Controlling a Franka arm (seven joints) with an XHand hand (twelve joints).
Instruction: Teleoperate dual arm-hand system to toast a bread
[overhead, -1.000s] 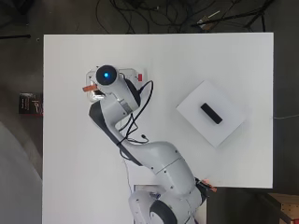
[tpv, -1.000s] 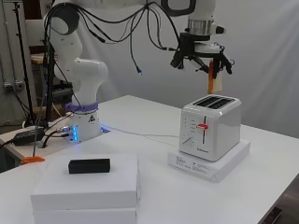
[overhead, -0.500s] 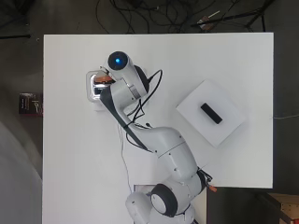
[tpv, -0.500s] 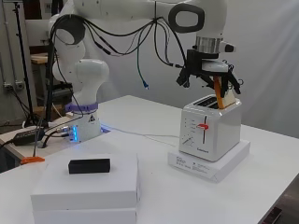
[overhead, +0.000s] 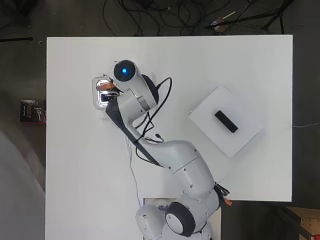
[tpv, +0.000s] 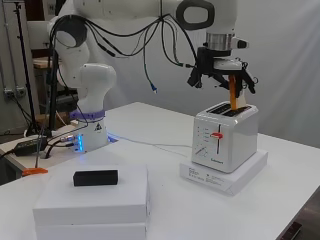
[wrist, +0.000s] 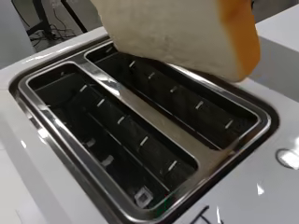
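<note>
Overhead view: white table (overhead: 75, 165), arm reaching up from the lower edge to the toaster (overhead: 100, 93) near the table's left side. Toaster mostly covered by the wrist; only its left part and a strip of orange-brown crust of the bread slice (overhead: 105, 85) show. Hand hidden beneath the arm here. White box (overhead: 240, 137) at the right, well apart from the toaster, with a small black block (overhead: 226, 121) lying on its top.

Side view: hand (tpv: 220, 70) directly above the toaster (tpv: 225, 140), fingers curled round the upper end of the bread slice (tpv: 234, 92) and gripping it. Slice upright, edge-on to the camera, its lower end level with the slot opening at the toaster's top; whether it is already inside cannot be told. Toaster with a red lever on its front, standing on a flat white base box (tpv: 225, 175). Stacked white boxes (tpv: 92, 205) in the foreground, black block (tpv: 95, 177) on top. Black cables draped from the arm.

Wrist view: two parallel slots of the toaster (wrist: 60, 196), chrome-rimmed, both empty, wire guides visible inside. Bread slice (wrist: 187, 32) just above one slot, pale face and orange-brown crust showing, lower edge apart from the rim
</note>
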